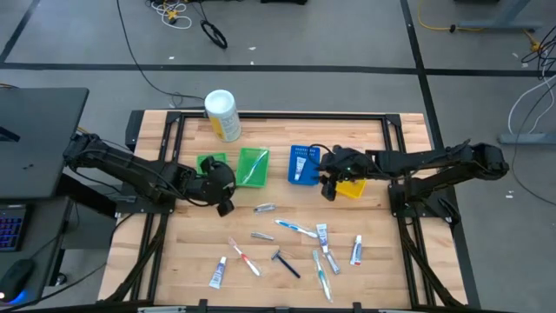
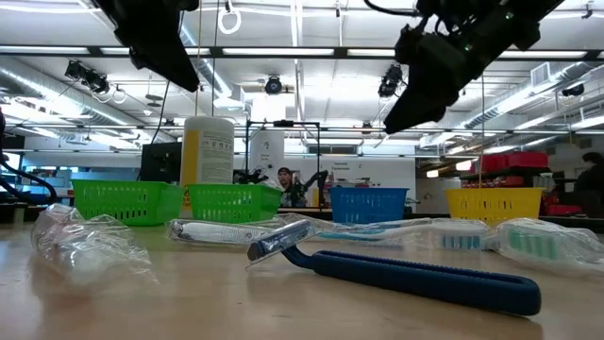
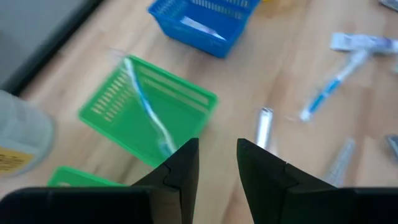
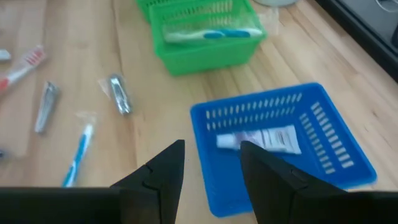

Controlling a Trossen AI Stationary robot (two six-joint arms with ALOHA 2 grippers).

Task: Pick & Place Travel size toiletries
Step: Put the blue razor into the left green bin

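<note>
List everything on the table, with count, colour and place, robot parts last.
canister: one, white and yellow, far edge of the table.
green bins: two, side by side left of centre; the larger holds a blue-and-white toothbrush.
blue bin: one, centre, holds a white tube.
yellow bin: one, right of the blue bin, partly under the right arm.
loose toiletries: about a dozen, toothbrushes, tubes, silvery pieces and a dark razor, scattered over the near half.
left gripper: one, dark, empty, beside the green bins.
right gripper: one, dark, empty, jaws apart, near the blue bin.
</note>
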